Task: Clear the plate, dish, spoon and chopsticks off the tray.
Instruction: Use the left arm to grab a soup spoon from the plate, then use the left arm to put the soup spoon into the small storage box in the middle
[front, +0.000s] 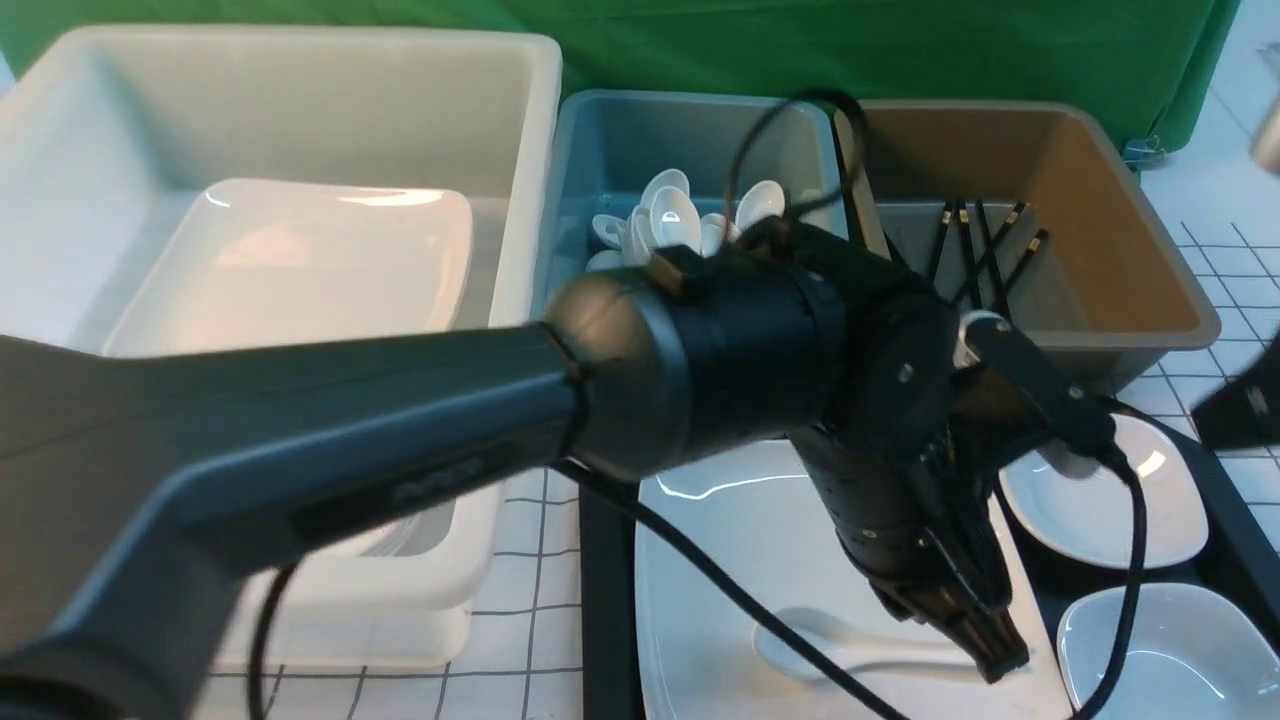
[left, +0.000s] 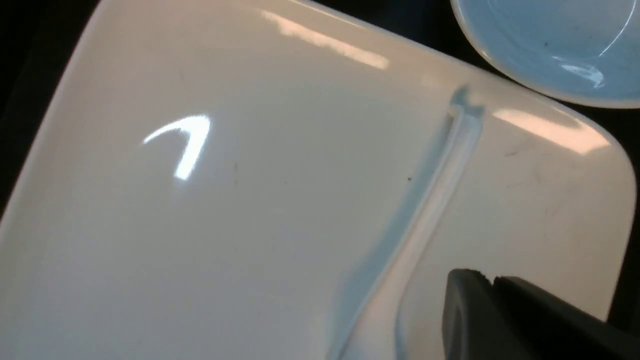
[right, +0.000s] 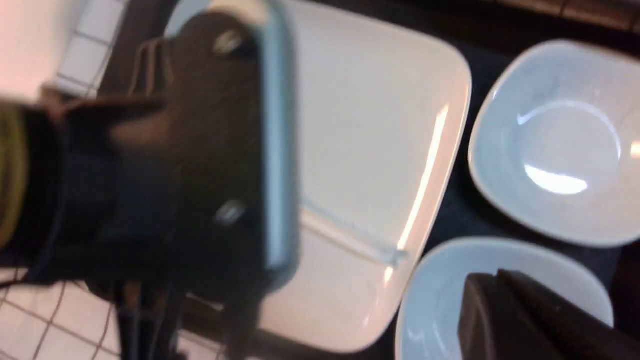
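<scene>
One spoon (front: 812, 640) lies flat on the plate (front: 740, 520), inside the tray (front: 603, 600). The left gripper (front: 995, 655) hovers at its handle end, and its jaws stand only slightly apart. It should straddle the thin handle squarely before pinching. The right gripper (right: 492, 280) is closed and empty.

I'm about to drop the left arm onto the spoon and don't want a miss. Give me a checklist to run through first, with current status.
1. Spoon lying on the plate: ok.
2. Left pincer poised at the spoon's handle end: ok.
3. Left pincer open enough to straddle the handle: not yet; it is only slightly open.
4. Right pincer shut, empty, over a small dish, away from the spoon: ok.
5. Left arm's cable clear of the spoon: cannot tell; it crosses in front of it.
6. Teal tub has room for another spoon: ok.
</scene>
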